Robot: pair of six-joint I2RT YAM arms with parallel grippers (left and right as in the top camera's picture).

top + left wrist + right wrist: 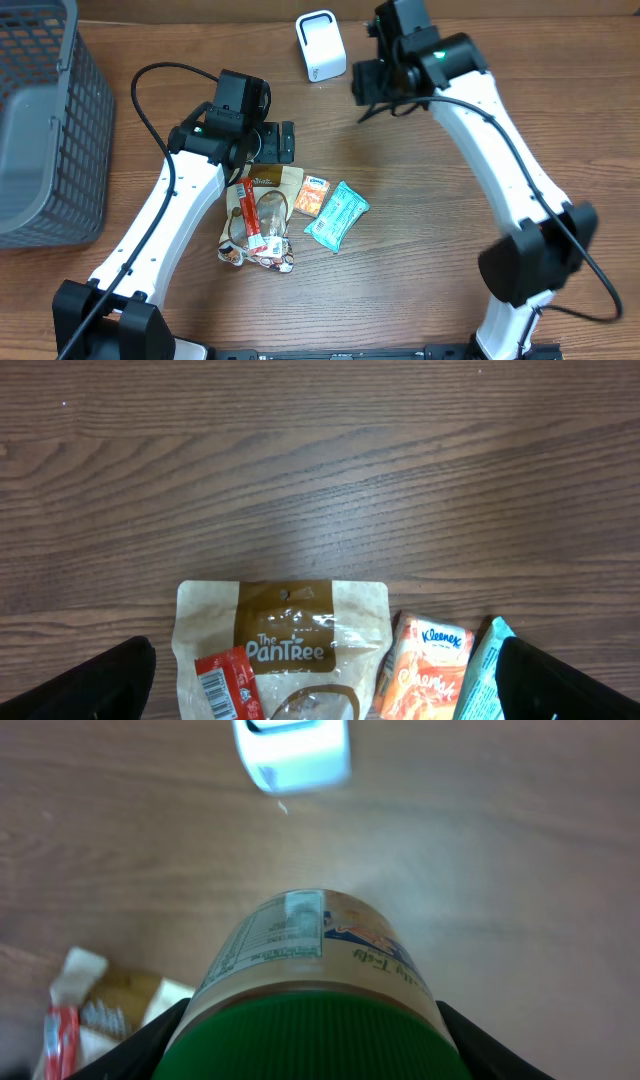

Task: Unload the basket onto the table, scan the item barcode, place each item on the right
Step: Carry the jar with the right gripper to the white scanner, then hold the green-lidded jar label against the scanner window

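My right gripper (312,1045) is shut on a jar (315,955) with a green ribbed lid (310,1040) and a printed label; its fingers (150,1042) press both sides of the lid. The jar points toward the white scanner (292,755), with a gap of bare table between them. From overhead, the right gripper (375,82) hangs just right of the scanner (320,45), and the jar is mostly hidden under it. My left gripper (272,142) stands open over a pile of packets with nothing between its fingers. I cannot make out a barcode on the jar.
Under the left gripper (325,690) lie a brown PanTree bag (285,645), a red wrapper (225,685) with a barcode, an orange Kleenex pack (425,670) and a teal pack (480,675). A grey basket (40,120) stands at the far left.
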